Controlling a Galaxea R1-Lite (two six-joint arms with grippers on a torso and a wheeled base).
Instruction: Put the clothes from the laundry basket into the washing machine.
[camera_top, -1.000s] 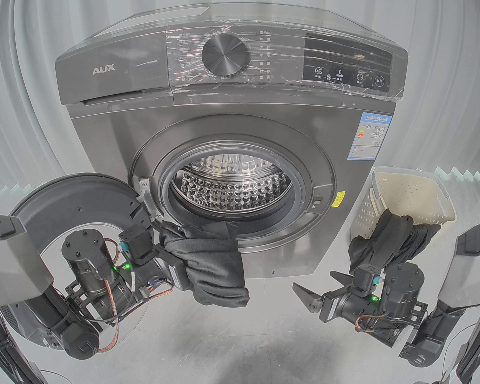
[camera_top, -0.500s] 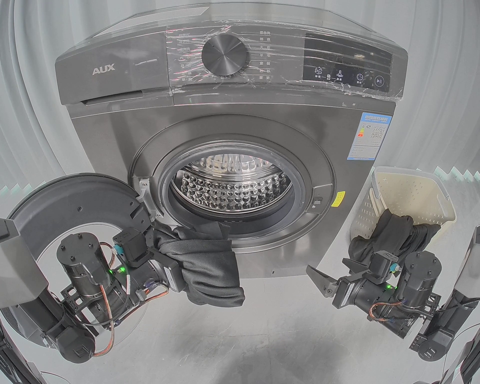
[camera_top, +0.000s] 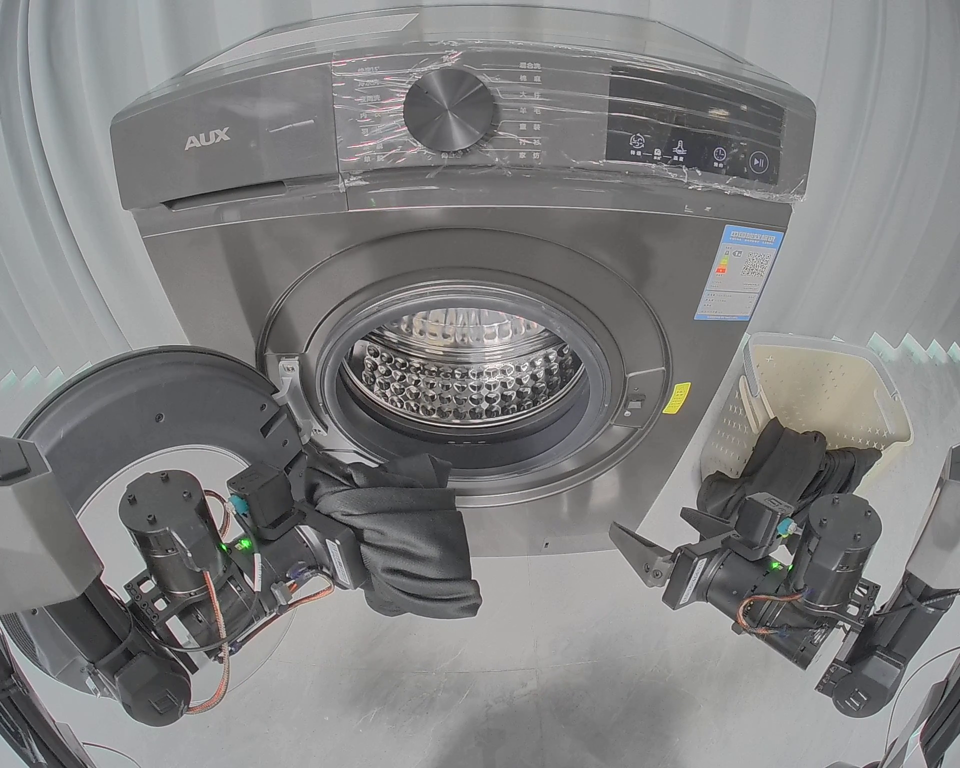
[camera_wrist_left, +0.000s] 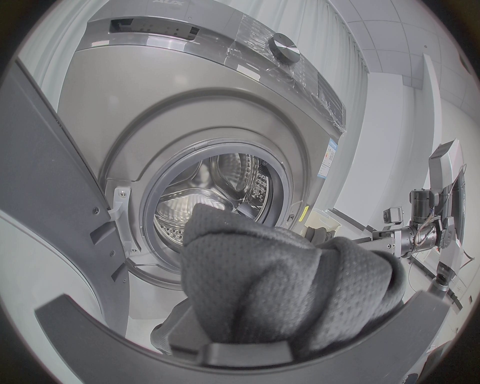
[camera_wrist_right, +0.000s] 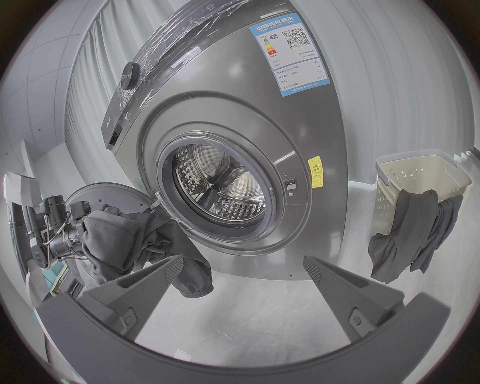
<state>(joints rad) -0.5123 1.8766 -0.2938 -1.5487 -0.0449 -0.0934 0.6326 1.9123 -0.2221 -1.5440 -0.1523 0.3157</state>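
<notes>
The grey front-loading washing machine (camera_top: 450, 250) stands with its round door (camera_top: 140, 410) swung wide open to the robot's left, and through the opening the perforated stainless-steel drum (camera_top: 465, 375) shows its shiny dimpled wall. The left gripper (camera_top: 350, 550) is clenched on a bunched dark grey knitted garment (camera_top: 410, 530), which wraps around its fingers and hangs in a thick fold below them. This bundle sits at the lower left rim of the opening, just beside the door hinge and outside the drum; whether the cloth touches the rim cannot be told. On the floor just beside the machine's right side stands the cream perforated plastic laundry basket (camera_top: 830, 385), its back wall bare on the inside. Black clothes (camera_top: 780, 475) are draped over its front rim and hang down its outer wall towards the floor. The right gripper (camera_top: 668, 540) is low in front of the basket and near the hanging black clothes, its two fingers spread apart and grasping nothing, pointed towards the machine's lower front panel.
</notes>
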